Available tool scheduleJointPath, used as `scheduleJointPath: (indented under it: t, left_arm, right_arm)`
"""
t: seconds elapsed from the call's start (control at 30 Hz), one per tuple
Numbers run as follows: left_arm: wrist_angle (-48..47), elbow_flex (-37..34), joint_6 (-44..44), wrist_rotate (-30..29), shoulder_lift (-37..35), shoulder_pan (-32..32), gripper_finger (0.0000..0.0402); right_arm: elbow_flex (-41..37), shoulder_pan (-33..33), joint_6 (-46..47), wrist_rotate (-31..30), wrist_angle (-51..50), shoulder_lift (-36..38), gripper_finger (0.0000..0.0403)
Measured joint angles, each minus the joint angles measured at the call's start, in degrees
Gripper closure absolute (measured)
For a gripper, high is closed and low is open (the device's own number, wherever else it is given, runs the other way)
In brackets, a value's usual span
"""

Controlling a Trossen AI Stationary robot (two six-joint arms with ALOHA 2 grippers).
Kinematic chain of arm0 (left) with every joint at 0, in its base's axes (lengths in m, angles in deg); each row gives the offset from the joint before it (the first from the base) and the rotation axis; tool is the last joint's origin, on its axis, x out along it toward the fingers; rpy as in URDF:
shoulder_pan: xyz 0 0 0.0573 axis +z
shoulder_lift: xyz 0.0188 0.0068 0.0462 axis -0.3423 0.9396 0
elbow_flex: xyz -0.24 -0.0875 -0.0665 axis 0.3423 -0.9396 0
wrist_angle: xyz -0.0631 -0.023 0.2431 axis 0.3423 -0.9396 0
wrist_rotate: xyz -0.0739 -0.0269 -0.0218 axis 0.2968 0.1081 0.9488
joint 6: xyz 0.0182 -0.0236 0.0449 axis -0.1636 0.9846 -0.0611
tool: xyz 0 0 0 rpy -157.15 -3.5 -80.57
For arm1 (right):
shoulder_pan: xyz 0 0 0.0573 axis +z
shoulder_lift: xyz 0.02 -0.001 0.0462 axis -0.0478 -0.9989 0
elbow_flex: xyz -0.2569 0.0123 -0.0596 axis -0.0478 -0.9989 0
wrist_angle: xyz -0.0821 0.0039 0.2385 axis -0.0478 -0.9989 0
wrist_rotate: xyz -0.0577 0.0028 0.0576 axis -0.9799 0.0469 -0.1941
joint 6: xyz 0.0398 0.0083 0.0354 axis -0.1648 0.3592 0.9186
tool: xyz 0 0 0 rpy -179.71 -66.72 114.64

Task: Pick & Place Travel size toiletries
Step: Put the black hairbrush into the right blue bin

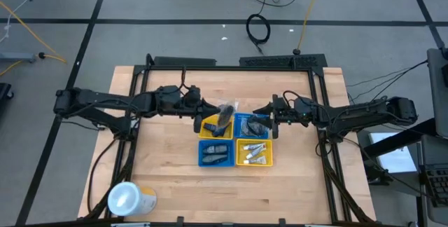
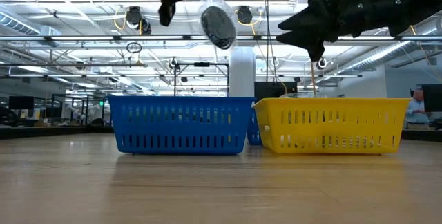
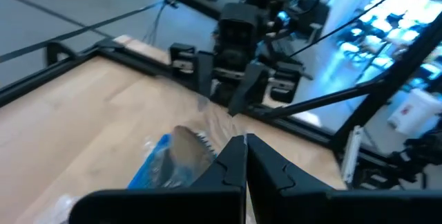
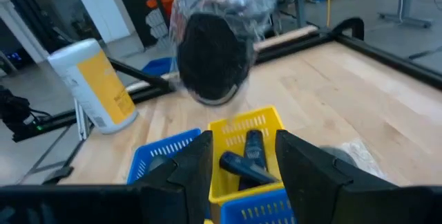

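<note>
No words to read
Nothing in any view showed letters, numbers, brands or signs clear enough to read

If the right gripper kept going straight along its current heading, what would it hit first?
Probably the wrapped dark round piece hanging from the left gripper, straight ahead of the open right gripper; depth is hard to judge, so it might pass under it.

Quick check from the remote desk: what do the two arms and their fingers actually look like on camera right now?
Both arms are matt black, built of slim jointed segments with blocky housings near the wrists, and thin black cables loop along them. The left gripper ends in two flat, angular black fingers with stepped inner edges. The right gripper has two broad, wedge-shaped black fingers. No markings or labels show on either.
</note>
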Motion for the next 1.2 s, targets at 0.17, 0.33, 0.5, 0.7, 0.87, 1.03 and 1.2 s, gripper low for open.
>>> scheduleJointPath:
  t: [0.17,0.33,0.5,0.7,0.87,1.03,1.2]
  left_arm:
    - [5.06,0.0,0.0,1.71,2.66,-0.15,0.0402]
    - [8.19,0.0,0.0,2.75,4.17,-0.2,0.0402]
    - [9.56,0.0,-0.56,3.19,4.15,-1.48,0.0402]
    - [11.87,0.0,-1.9,3.93,4.15,-3.88,0.0402]
    - [12.95,0.0,-3.34,3.61,4.13,-5.85,0.0402]
    - [14.25,0.0,-4.54,3.21,4.13,-6.98,0.0402]
    - [13.81,0.0,-5.02,1.79,4.13,-7.72,0.0402]
  right_arm:
    - [0.0,0.1,0.0,1.84,3.38,-0.93,0.025]
    - [0.02,0.22,0.1,2.99,8.2,-4.59,0.0249]
    - [0.0,0.07,-0.5,4.7,13.89,-8.79,0.0249]
    - [0.02,-0.35,-1.03,5.95,23.98,-13.54,0.0249]
    - [0.07,-0.63,0.24,7.55,29.18,-16.78,0.0242]
    - [2.42,-0.59,1.18,9.16,29.67,-20.02,0.0209]
    - [5.72,-0.58,1.66,13.63,30.1,-23.51,0.0182]
